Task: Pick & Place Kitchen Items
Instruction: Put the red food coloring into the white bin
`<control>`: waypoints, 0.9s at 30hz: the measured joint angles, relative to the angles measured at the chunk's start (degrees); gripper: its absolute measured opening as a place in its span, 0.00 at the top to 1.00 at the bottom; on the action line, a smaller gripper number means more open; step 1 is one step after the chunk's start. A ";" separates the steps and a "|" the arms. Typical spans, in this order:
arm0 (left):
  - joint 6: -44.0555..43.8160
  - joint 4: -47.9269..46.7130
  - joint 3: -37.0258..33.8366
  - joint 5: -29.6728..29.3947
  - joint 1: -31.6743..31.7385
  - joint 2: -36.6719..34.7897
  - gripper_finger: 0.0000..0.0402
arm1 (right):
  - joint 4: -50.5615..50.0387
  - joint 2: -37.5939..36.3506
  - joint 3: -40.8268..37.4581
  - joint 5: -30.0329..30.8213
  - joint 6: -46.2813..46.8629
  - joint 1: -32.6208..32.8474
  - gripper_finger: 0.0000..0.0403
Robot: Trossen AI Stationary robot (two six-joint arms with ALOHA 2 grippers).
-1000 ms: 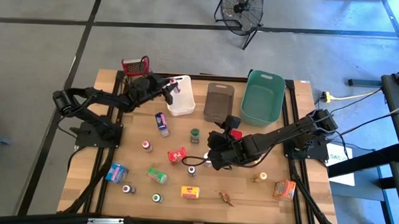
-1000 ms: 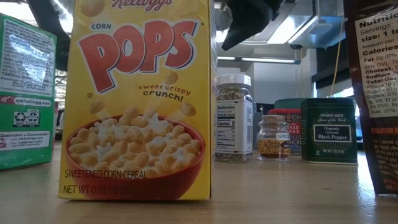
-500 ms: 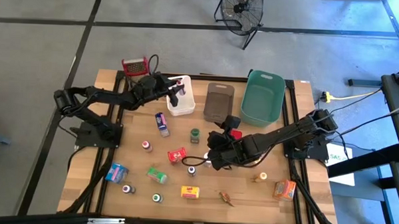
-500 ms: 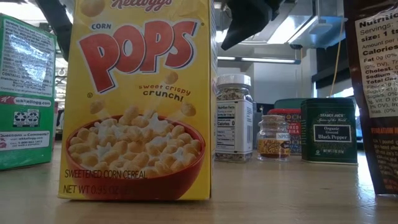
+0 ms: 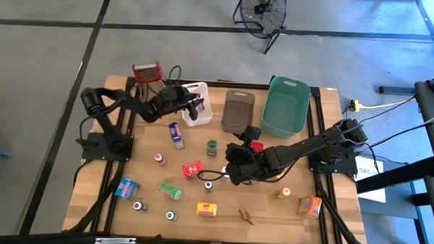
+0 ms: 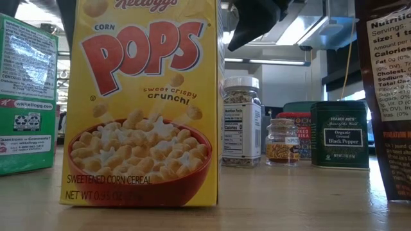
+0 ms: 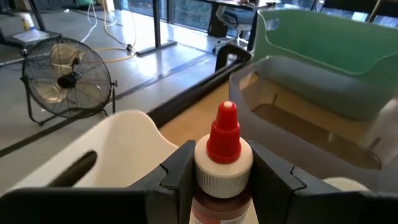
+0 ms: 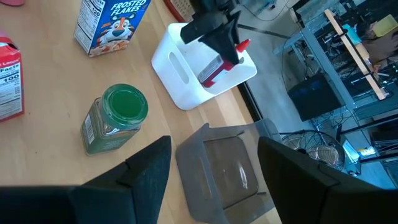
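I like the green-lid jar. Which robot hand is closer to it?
Right. The right gripper hovers just beside the green-lid jar. The left gripper is farther off, over the white tub, holding a red-capped bottle.

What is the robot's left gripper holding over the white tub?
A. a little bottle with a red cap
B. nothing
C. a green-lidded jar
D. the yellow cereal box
A: the left gripper is shut on the little bottle with a red cap, fingers pressing its neck from both sides, above the white tub.
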 joint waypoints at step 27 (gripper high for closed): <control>-0.43 1.40 0.00 2.66 0.01 -0.09 0.49 | 0.22 0.02 0.00 -0.50 -0.43 -0.89 0.40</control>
